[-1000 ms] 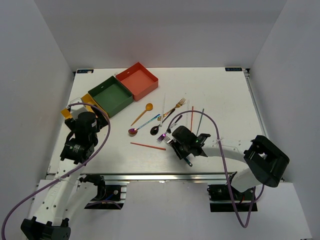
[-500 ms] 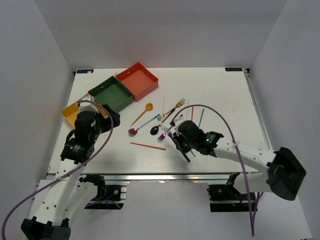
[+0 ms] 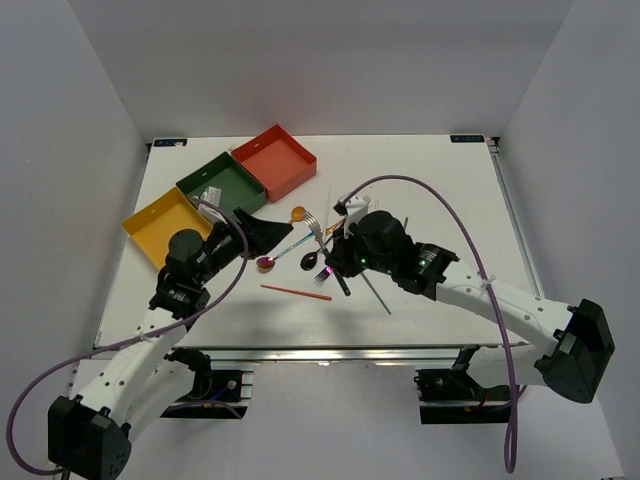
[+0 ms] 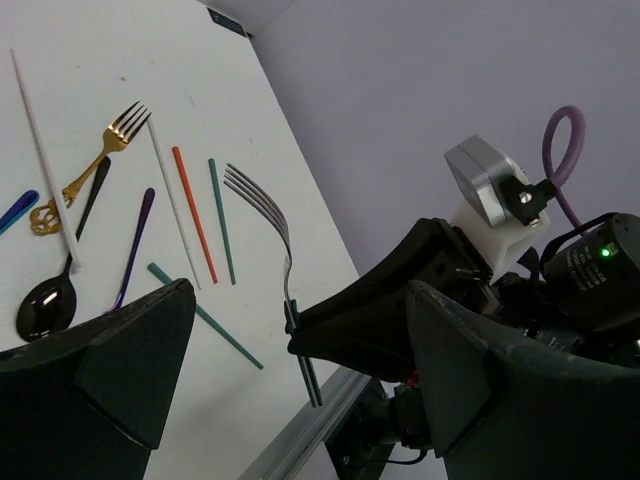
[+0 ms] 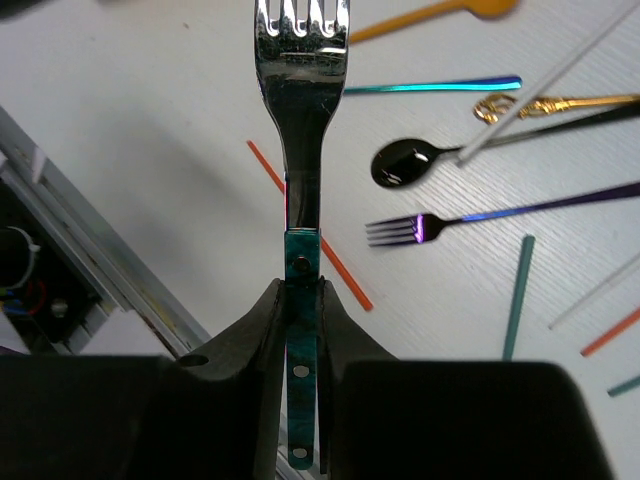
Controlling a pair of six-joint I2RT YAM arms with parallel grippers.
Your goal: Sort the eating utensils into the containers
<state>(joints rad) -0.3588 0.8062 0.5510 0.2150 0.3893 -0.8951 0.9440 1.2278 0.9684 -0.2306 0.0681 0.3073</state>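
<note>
R gripper (image 5: pixel 302 290) jaws clenched on fork (image 5: pixel 300 120) by its teal handle, lifted off table (image 3: pixel 420 180) above loose utensils (image 3: pixel 295 292) mid-table. L gripper (image 3: pixel 265 232) jaws spread wide, nothing in them, near fork's tines. Yellow box (image 3: pixel 158 222), green box (image 3: pixel 225 192), red box (image 3: pixel 275 160) sit far-left.

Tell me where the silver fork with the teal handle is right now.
The silver fork is near the centre of the top view, clamped by its handle in the right gripper, raised over the black spoon, tines toward the gold spoon.
</note>
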